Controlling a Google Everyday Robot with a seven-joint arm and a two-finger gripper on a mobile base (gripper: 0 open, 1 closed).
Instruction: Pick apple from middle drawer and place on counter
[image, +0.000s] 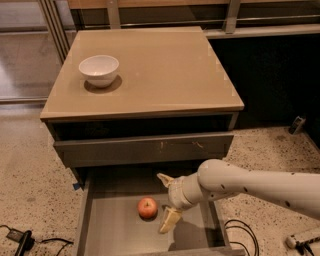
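One camera view covers the scene, looking down on a grey cabinet. Its top is the counter, glossy tan, with a white bowl standing upright near its far left corner. Below the top is a dark open slot, then a shut grey drawer front with pale scratch marks right of its middle.

Under that front the middle drawer is pulled out toward the camera. The apple sits on its flat dark floor, roughly midway between the side walls and apart from both. It is round, so no long axis shows, and I cannot tell which way the stem points.

The white arm comes in from the right edge of the picture and crosses over the drawer's right wall, hiding part of the floor there. Its gripper hangs inside the drawer just to the right of the apple, its two pale fingers spread wide, one toward the cabinet and one toward the camera, the gap facing the apple. The fruit lies just outside that gap, and nothing is between the fingers.

On the speckled floor, black cables loop beside the drawer's right side, and another cord lies at the lower left.
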